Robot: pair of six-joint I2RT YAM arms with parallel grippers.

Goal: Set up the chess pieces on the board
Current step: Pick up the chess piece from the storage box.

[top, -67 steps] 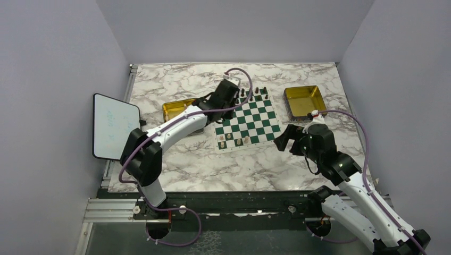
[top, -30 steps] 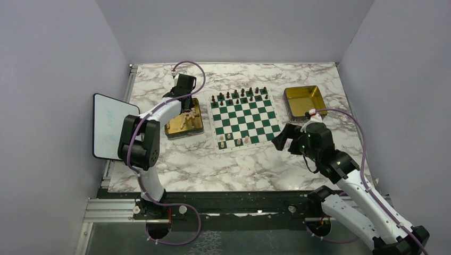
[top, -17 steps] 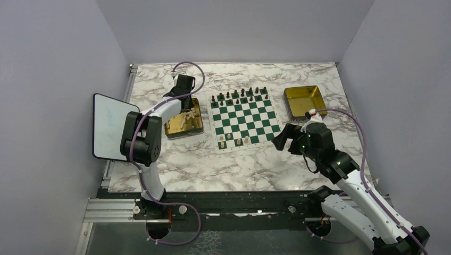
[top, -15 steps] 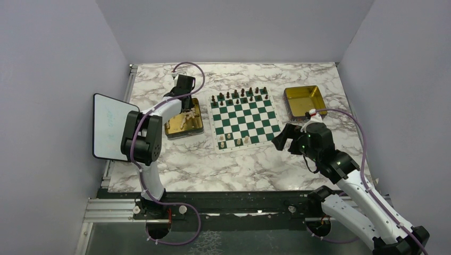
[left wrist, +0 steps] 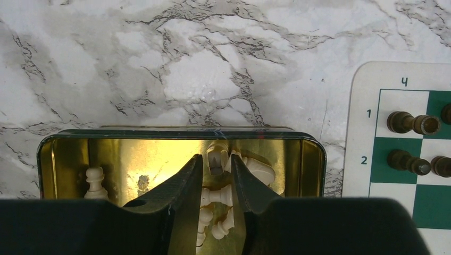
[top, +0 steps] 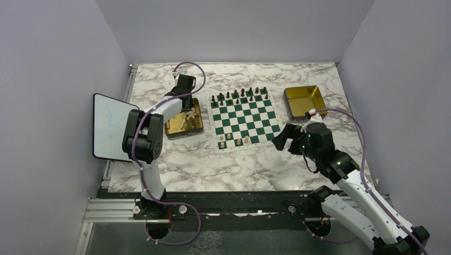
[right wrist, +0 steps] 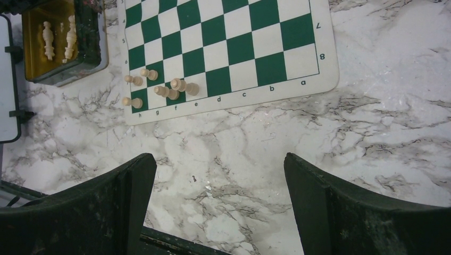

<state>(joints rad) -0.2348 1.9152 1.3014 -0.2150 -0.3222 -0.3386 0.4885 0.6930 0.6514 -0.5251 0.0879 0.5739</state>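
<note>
My left gripper (left wrist: pixel 216 158) is down inside the left gold tray (left wrist: pixel 181 130). Its jaws are narrowly open, either side of a cream chess piece (left wrist: pixel 217 162) that lies between the tips with a thin gap on each side. More cream pieces (left wrist: pixel 223 196) lie under the fingers, and one (left wrist: pixel 95 180) lies at the tray's left. From above, that gripper (top: pixel 186 112) is over the tray (top: pixel 175 133), left of the board (top: pixel 245 118). Several cream pieces (right wrist: pixel 159 90) stand at the board's near left corner. My right gripper (right wrist: pixel 217 159) hangs wide open and empty over bare marble near the board's near right corner.
Dark brown pieces (top: pixel 239 95) fill the board's two far rows, also seen in the left wrist view (left wrist: pixel 412 123). A second gold tray (top: pixel 304 101) sits right of the board. A white tablet (top: pixel 110 126) stands at the table's left edge.
My left arm swung from the board's far left corner to the left tray, then held there while its jaws narrowed slightly round a cream piece. The right arm has not moved.
</note>
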